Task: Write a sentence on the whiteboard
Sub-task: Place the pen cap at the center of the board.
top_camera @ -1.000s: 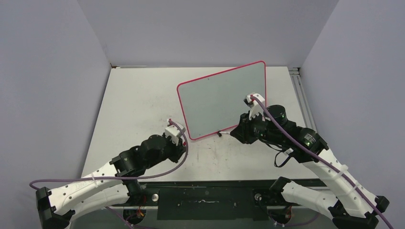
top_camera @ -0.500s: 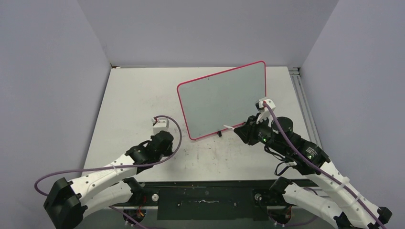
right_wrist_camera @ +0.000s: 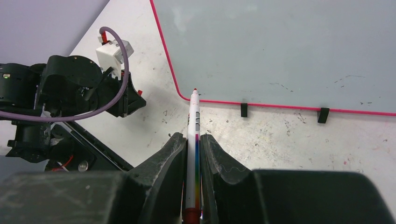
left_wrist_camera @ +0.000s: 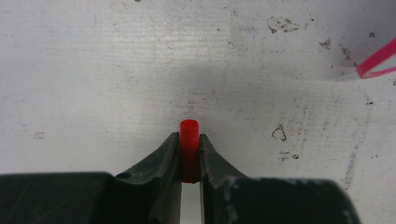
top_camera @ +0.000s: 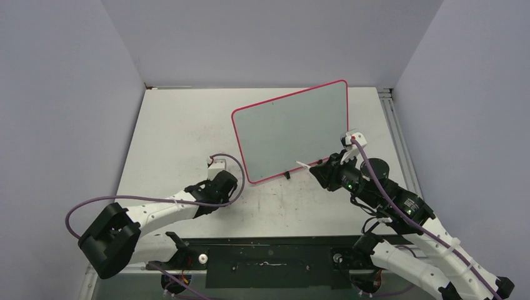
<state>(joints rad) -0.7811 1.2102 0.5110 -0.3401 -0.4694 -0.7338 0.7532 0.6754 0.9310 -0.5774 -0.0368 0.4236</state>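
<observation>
Scuffed white table (top_camera: 175, 125), red cap (left_wrist_camera: 189, 135), white marker (right_wrist_camera: 193, 126)

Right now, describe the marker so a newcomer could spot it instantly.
Start at the big pink-rimmed whiteboard. At its near edge, the right gripper is shut on a slim white marker with a rainbow stripe, bare red tip pointing at the rim. Its only lookalike is the cap in the left gripper, which is short, stubby and all red.

White, seemingly perforated arms (top_camera: 159, 214), purple cables (top_camera: 375, 178)
</observation>
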